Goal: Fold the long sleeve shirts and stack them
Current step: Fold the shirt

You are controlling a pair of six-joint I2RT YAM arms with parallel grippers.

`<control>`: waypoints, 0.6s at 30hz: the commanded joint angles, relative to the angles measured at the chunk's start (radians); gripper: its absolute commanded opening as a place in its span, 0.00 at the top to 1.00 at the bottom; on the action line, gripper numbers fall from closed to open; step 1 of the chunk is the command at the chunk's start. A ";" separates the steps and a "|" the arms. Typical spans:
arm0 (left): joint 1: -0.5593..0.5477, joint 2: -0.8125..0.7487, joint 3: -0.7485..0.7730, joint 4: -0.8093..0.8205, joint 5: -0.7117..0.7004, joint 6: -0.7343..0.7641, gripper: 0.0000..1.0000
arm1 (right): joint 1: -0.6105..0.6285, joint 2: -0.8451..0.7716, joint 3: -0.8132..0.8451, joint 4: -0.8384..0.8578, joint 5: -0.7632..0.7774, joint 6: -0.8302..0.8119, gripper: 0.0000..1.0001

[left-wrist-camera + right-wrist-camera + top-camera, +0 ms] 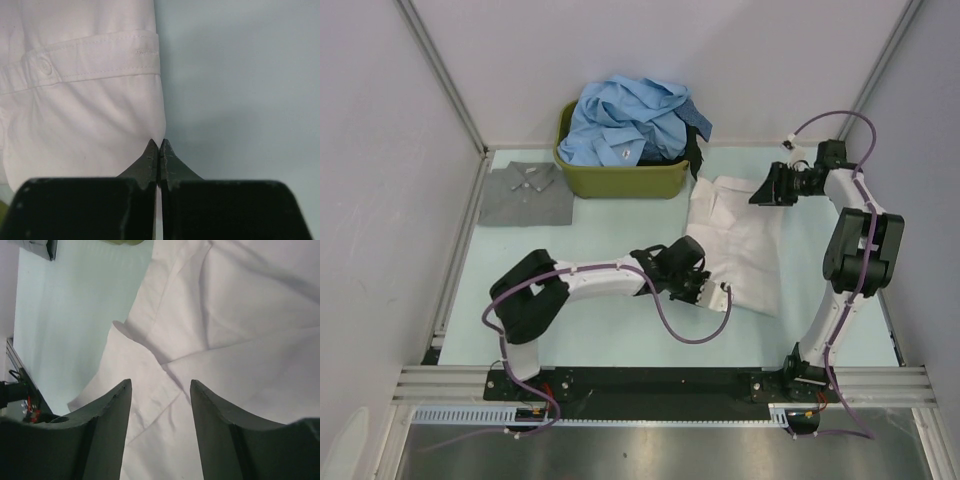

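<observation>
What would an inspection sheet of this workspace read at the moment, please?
Surface: pale green table, bare where nothing lies.
Job's things: white shirt spread right of centre; grey shirt folded at back left; blue shirts heaped in the tub, with dark cloth over its right rim.
Clutter: nothing seen.
Hands: left hand shut at the white shirt's near hem, seemingly pinching it; right hand open, over the shirt's far edge.
Cables: purple cables loop off both arms; the left one lies by the shirt.
Surroundings: white walls, metal frame.
</observation>
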 commanded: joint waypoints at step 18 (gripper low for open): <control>0.223 0.220 0.877 -0.796 0.420 -0.302 1.00 | 0.012 0.026 0.120 -0.464 -0.199 -0.403 0.64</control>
